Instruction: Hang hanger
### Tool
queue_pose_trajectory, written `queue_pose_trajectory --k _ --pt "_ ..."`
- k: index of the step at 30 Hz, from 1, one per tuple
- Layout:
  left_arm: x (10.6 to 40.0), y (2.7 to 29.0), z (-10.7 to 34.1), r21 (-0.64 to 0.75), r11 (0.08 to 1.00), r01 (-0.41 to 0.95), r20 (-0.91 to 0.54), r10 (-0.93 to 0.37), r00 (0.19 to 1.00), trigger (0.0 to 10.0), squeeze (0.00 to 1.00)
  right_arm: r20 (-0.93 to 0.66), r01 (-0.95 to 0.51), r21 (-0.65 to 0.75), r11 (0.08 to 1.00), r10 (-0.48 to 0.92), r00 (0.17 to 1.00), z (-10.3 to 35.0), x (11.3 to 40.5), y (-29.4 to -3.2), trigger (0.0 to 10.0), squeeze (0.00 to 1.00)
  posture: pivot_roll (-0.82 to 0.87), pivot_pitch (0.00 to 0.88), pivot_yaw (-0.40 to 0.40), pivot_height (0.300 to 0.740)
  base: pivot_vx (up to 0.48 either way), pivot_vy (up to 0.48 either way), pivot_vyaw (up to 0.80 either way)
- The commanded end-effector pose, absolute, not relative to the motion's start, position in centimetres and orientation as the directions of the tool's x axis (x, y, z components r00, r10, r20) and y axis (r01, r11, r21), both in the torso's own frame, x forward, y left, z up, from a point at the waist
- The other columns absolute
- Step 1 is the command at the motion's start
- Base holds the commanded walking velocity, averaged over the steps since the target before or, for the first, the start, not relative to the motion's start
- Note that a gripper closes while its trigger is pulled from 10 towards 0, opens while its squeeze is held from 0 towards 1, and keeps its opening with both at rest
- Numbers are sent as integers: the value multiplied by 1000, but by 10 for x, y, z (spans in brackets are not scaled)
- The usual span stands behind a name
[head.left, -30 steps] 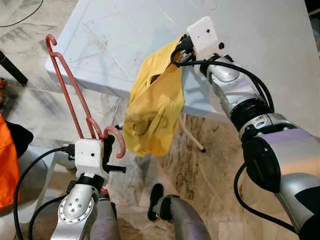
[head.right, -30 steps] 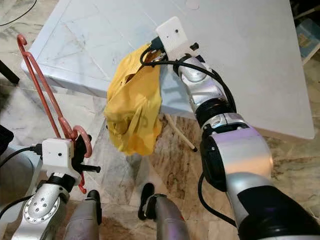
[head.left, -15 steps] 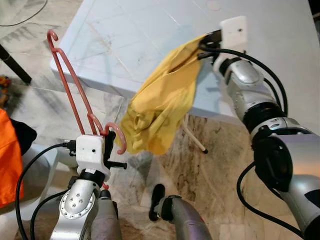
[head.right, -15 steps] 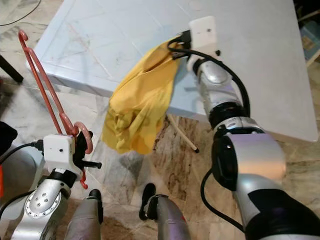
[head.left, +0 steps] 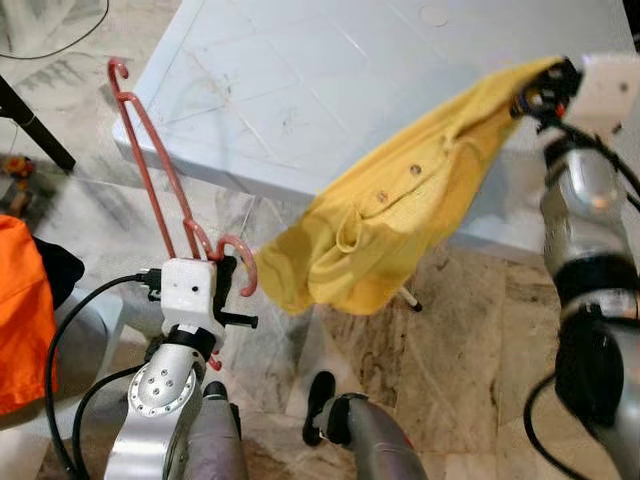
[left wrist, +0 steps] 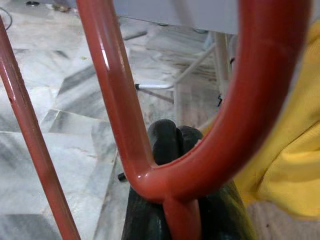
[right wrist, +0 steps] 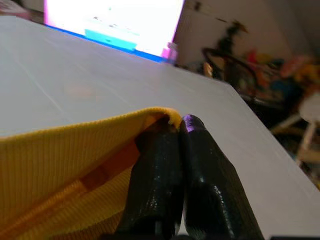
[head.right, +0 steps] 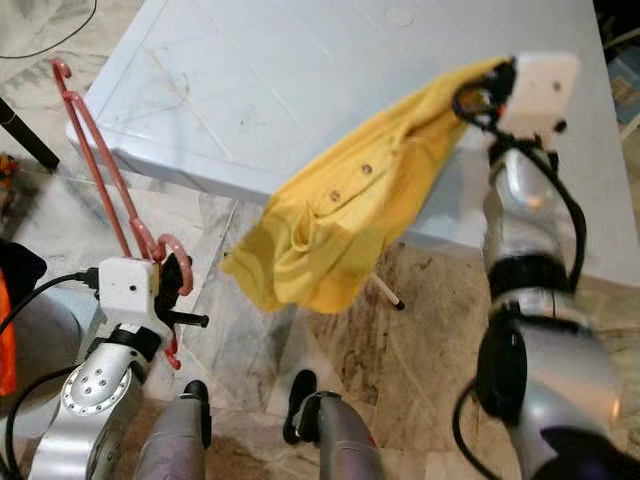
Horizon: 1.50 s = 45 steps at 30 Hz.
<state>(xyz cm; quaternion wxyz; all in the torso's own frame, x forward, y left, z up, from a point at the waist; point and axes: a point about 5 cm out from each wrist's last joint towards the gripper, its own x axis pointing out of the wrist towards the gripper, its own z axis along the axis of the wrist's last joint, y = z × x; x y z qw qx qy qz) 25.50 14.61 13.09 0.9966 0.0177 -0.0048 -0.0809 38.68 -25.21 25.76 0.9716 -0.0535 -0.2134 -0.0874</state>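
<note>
A red wire hanger [head.left: 152, 185] stands nearly upright at the left, its curved hook [left wrist: 260, 100] beside the yellow cloth. My left gripper [head.left: 222, 290] is shut on the hanger near the hook's base, low and in front of the white table [head.left: 300, 90]. A yellow buttoned shirt [head.left: 400, 215] stretches from its hanging bunch near the table's front edge up to the right. There my right gripper [head.right: 495, 85] is shut on one corner of it, above the table's right side. In the right wrist view the black fingers [right wrist: 170, 185] pinch the yellow fabric [right wrist: 60, 170].
Marble floor [head.left: 450, 330] lies below the table, with a thin white table leg [head.left: 408, 298] behind the shirt. An orange cloth [head.left: 20, 310] lies at the far left. My own legs and a black foot [head.left: 318, 395] are at the bottom.
My right gripper has carried the shirt's corner up and to the right, pulling the shirt out into a long slant. The left gripper and hanger have hardly moved.
</note>
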Motion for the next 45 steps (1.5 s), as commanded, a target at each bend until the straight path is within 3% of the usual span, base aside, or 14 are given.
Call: queue_pose_trajectory --k 1,11,16,23,24,29,32,39,43,45 --pt "255 143 125 28 981 194 -9 -194 981 10000 0 452 237 -24 971 -201 869 261 379 -262 0 0 171 280 -99 740 0 0 0" --pt "276 133 129 39 961 273 11 -273 962 10000 0 471 212 8 977 -191 861 259 362 -262 0 0 130 238 -73 740 0 0 0" --pt "275 134 128 32 959 280 15 -280 960 10000 0 396 137 58 989 -149 906 242 357 -253 0 0 129 229 -71 740 0 0 0" --pt "266 141 123 30 960 278 -1 -278 961 10000 0 298 -25 203 979 -37 954 205 339 -212 0 0 132 233 -57 740 0 0 0" --pt "267 142 123 41 958 284 -6 -284 959 10000 0 272 -77 242 967 8 962 197 336 -197 0 0 136 237 -46 740 0 0 0" --pt "275 142 125 73 944 322 -9 -322 947 10000 0 244 -236 234 943 178 953 190 332 -161 0 0 142 234 -12 740 0 0 0" --pt "280 140 129 90 936 340 -4 -341 940 10000 0 254 -269 249 931 205 945 192 331 -152 0 0 158 226 16 740 0 0 0" --pt "289 144 126 122 928 351 -18 -352 936 10000 0 272 -211 382 900 109 956 187 324 -150 0 0 187 160 47 740 0 0 0" --pt "297 148 126 116 942 314 6 -316 949 10000 0 249 -63 469 881 -64 966 172 314 -169 0 0 209 99 15 740 0 0 0" --pt "298 149 126 114 947 300 11 -303 953 10000 0 242 -42 473 880 -84 967 169 313 -173 0 0 211 90 9 740 0 0 0"
